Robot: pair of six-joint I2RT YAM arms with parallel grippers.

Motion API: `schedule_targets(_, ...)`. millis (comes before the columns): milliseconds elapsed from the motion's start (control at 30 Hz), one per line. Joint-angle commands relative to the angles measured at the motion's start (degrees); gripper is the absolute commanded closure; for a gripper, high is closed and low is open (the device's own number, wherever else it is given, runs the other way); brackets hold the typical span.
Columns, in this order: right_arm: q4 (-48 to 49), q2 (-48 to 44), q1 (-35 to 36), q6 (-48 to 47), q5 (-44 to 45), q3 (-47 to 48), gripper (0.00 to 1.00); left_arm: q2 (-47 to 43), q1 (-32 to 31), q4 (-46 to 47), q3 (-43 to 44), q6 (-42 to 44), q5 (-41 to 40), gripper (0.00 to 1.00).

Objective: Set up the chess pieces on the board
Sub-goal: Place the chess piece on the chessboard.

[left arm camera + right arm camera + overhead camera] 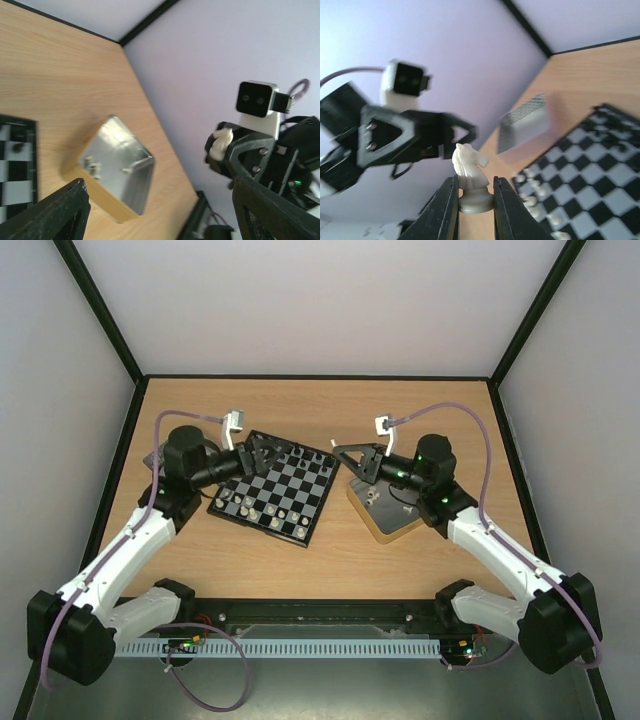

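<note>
The board (pixel 283 492) lies mid-table, turned at an angle, with white chess pieces (pixel 262 510) along its near edge and black ones (pixel 310 455) along the far edge. My right gripper (pixel 475 181) is shut on a white knight (pixel 469 167), held upright in the air just off the board's far right corner (pixel 336 452). My left gripper (pixel 285 447) hovers over the board's far left part, facing the right one. In the left wrist view its fingers (pixel 65 210) stand wide open with nothing between them, and the knight (pixel 220 144) shows ahead.
A silver tray on a wooden base (pixel 385 518) sits right of the board, under the right arm; the left wrist view shows a few small pieces in this tray (pixel 125 150). Another tray (pixel 526 127) shows blurred beyond the board's left side. Pale grey-white walls enclose the table.
</note>
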Motion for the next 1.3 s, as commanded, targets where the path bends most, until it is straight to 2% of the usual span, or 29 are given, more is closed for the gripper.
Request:
schedule_targets(0, 8.49, 0.93, 3.38, -0.59, -11.14, 0.88, 0.86, 2.57, -2.91, 7.81, 4.23, -7.09, 7.86, 0.20)
schedule_targets(267, -3.02, 4.71, 7.12, -11.38, -6.82, 4.82, 0.86, 7.54, -6.14, -2.14, 10.95, -6.88, 8.12, 0.24)
schedule_targets(433, -7.10, 6.30, 7.42, -15.26, -3.50, 7.00, 0.86, 12.31, -7.06, -14.70, 14.61, -2.58, 6.48, 0.36)
schedule_targets(500, -9.13, 7.15, 7.55, -17.00, -2.31, 8.10, 0.86, 13.95, -7.42, -17.02, 15.48, -1.53, 6.35, 0.42)
schedule_targets(767, -16.06, 9.53, 9.42, -22.77, 2.36, 11.23, 0.86, 15.71, -7.66, -17.75, 15.66, -2.07, 6.21, 0.49)
schedule_targets(900, -18.15, 10.23, 10.08, -24.81, 4.53, 12.11, 0.86, 16.28, -7.66, -18.18, 15.53, -2.24, 6.21, 0.55)
schedule_targets(1167, -19.71, 11.10, 10.61, -26.91, 5.53, 13.39, 0.86, 17.04, -7.66, -18.15, 15.31, -2.50, 6.57, 0.76)
schedule_targets(1267, -20.72, 11.32, 11.09, -28.20, 5.48, 13.65, 0.86, 17.49, -7.49, -17.77, 15.14, -3.04, 6.56, 0.76)
